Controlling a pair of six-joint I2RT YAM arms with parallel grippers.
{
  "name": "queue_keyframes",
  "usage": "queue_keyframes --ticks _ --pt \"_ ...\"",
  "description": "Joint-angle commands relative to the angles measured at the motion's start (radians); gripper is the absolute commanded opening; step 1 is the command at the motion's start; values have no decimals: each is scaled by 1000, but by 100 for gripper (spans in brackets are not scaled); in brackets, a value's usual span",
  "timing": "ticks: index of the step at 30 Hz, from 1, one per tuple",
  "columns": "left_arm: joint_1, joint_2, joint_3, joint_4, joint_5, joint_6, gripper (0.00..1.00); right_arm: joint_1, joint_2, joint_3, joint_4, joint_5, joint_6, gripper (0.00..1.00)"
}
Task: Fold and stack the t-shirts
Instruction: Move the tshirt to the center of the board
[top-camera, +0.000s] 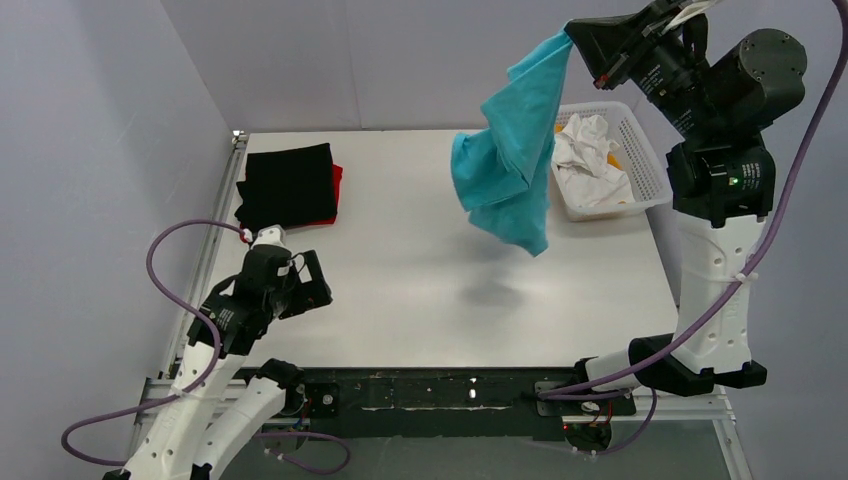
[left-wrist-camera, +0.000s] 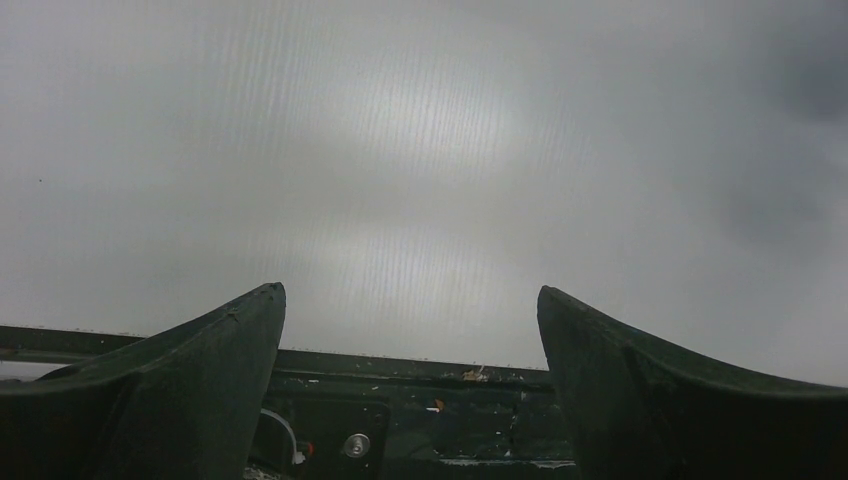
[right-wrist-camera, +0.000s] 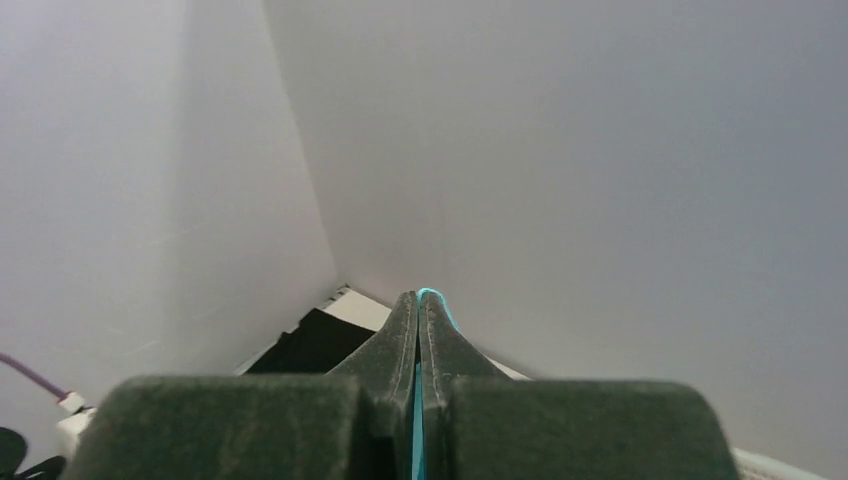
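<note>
A turquoise-blue t-shirt (top-camera: 510, 150) hangs in loose folds high over the table's back right, pinched at its top corner by my right gripper (top-camera: 572, 32), which is shut on it. In the right wrist view only a thin blue edge of the shirt (right-wrist-camera: 416, 430) shows between the pressed jaws of the right gripper (right-wrist-camera: 419, 296). A folded black t-shirt (top-camera: 288, 184) lies on a red one (top-camera: 337, 190) at the back left. My left gripper (top-camera: 318, 282) hovers open and empty near the table's left front; in its own view the left gripper (left-wrist-camera: 410, 292) has its fingers wide apart.
A white mesh basket (top-camera: 640, 150) holding crumpled white cloth (top-camera: 588, 152) stands at the back right, just behind the hanging shirt. The table's dark front rail (left-wrist-camera: 400, 365) shows in the left wrist view. Grey walls enclose the back and sides.
</note>
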Motion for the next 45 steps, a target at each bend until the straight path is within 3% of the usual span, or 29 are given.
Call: queue_keyframes --ticks 1,4,8,10,14,18,23,28,32,33,34,35,38,42,45 --pt "0 -14 -13 -81 -31 -16 98 60 28 29 146 -93 83 1" --pt "0 -22 -9 -98 -32 -20 98 93 15 -26 148 -81 72 1" --pt "0 -35 -5 -131 -47 -31 98 115 -35 -217 192 -104 98 1" --pt "0 -40 -9 -139 -59 -40 98 143 -80 -386 238 -126 122 1" --pt "0 -36 -26 -140 -49 -59 98 230 -139 -888 447 -169 173 1" --pt "0 -10 -34 -162 -21 -78 98 361 -35 -1142 479 -137 129 1" --pt "0 6 -65 -170 7 -112 98 418 140 -1295 512 -47 148 1" --pt "0 16 -75 -181 27 -124 98 422 237 -1224 364 20 144 2" --pt "0 9 -66 -193 28 -128 98 421 173 -1124 236 65 121 29" --pt "0 5 -63 -197 30 -129 98 421 140 -1104 209 75 117 39" --pt "0 1 -58 -202 35 -127 98 421 96 -1088 184 92 113 59" --pt "0 -3 -52 -208 40 -122 98 421 46 -1080 166 108 113 69" --pt "-1 -12 -24 -230 45 -113 98 421 -102 -1073 119 223 111 78" --pt "0 -20 -1 -235 68 -106 98 418 -274 -1089 39 487 133 82" --pt "0 -3 -16 -193 127 -116 98 418 -378 -1138 16 599 142 83"
